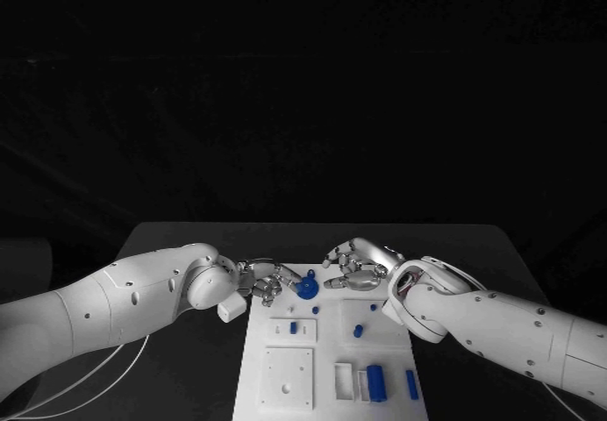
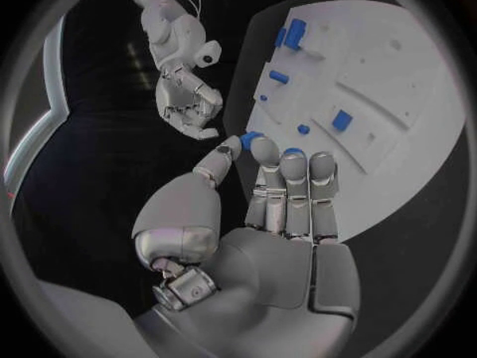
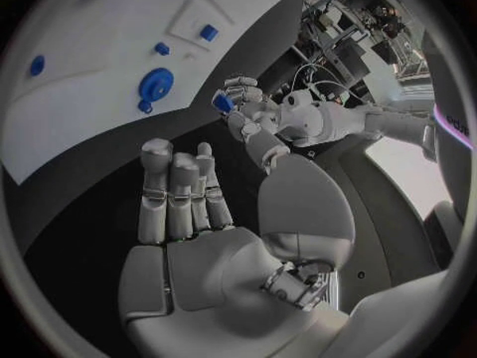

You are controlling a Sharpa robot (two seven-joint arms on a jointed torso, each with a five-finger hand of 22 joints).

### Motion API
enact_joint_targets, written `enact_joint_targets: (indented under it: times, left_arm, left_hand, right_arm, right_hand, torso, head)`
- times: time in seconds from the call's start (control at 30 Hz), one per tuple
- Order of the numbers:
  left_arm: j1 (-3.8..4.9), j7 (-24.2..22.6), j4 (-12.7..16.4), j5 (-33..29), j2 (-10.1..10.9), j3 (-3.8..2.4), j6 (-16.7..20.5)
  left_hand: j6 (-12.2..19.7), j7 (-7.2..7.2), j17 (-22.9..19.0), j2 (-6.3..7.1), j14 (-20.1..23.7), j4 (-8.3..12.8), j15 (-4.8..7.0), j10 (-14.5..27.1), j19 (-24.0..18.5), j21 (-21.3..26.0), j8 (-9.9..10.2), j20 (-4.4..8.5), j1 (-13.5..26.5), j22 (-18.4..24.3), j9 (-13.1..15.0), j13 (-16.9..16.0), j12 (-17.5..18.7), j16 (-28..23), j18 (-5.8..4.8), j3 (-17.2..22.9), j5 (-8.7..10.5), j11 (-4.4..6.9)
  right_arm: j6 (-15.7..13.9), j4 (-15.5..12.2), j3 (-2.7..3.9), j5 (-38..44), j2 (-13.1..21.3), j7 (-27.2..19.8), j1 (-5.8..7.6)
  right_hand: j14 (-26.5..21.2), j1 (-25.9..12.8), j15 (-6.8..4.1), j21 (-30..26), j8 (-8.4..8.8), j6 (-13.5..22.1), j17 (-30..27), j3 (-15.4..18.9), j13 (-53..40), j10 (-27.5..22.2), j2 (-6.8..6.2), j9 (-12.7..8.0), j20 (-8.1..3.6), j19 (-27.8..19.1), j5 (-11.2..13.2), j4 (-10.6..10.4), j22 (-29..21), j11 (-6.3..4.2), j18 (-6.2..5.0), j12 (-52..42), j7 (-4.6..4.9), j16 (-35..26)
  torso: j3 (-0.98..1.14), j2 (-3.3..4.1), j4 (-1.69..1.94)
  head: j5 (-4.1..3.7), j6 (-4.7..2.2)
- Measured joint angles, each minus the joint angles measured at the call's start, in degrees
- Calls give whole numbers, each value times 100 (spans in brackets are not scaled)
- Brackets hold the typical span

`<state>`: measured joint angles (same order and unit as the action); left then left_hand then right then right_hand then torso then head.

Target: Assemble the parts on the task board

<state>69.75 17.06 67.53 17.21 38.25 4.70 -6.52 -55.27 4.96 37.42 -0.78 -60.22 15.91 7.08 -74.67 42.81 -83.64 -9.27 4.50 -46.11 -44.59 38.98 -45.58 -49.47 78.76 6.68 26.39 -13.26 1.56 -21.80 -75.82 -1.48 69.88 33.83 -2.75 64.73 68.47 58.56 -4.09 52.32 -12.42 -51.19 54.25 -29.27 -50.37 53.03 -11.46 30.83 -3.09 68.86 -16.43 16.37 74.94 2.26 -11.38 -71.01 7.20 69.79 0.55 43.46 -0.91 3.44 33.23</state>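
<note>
The white task board (image 1: 323, 351) lies lengthwise in the middle of the black table. My left hand (image 1: 262, 282) hovers over its far left corner and pinches a small blue part (image 3: 223, 101) between thumb and fingertip; the left wrist view shows that part (image 2: 250, 140) at the fingertips. A round blue part (image 1: 308, 288) with a short handle lies on the board's far end between the two hands, and it is also seen in the right wrist view (image 3: 156, 82). My right hand (image 1: 358, 268) hangs over the far right corner, fingers loosely bent and holding nothing.
Nearer on the board are four small blue pegs (image 1: 294, 327) (image 1: 358, 331) and blocks, a long blue block (image 1: 375, 383), a thin blue bar (image 1: 411, 384) and a raised white square block (image 1: 287, 377). White cables (image 1: 76, 377) trail under my left arm.
</note>
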Motion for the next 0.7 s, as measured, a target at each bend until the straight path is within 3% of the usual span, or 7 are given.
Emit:
enact_joint_targets:
  times: [0.37, 0.7]
  left_arm:
    - [0, -89, 292, -311, 88, -12, -122]
    - [9, -133, 467, -377, 136, -47, -156]
  left_hand:
    - [-8, -9, 5, 0, -5, 0, -5, 0, 0, 0, 0, 0, 0, 1, -8, -5, -22, 0, 0, 0, 0, 0]
    - [-7, -10, 5, 0, -5, 0, -7, 20, 0, 0, 0, 0, 0, -4, -14, -10, -22, 0, 0, 0, 0, -19]
  right_arm:
    - [-5, -5, -40, 124, -118, -125, -47]
    - [3, -9, -55, 109, -137, -159, -90]
  right_hand:
    - [-15, 22, 15, 0, 0, 13, 0, 0, 5, 0, 22, -24, 1, -1, 0, 0, -1, 0, 0, 0, 10, 0]
    - [-32, 22, 32, 0, 24, 30, 1, 16, 11, -20, 22, -45, 3, -2, 0, 15, -1, 20, 0, 1, 8, 0]
  torso:
    - [-8, 2, 4]
    - [-2, 3, 2]
  head:
    - [-27, 2]
    - [-29, 12]
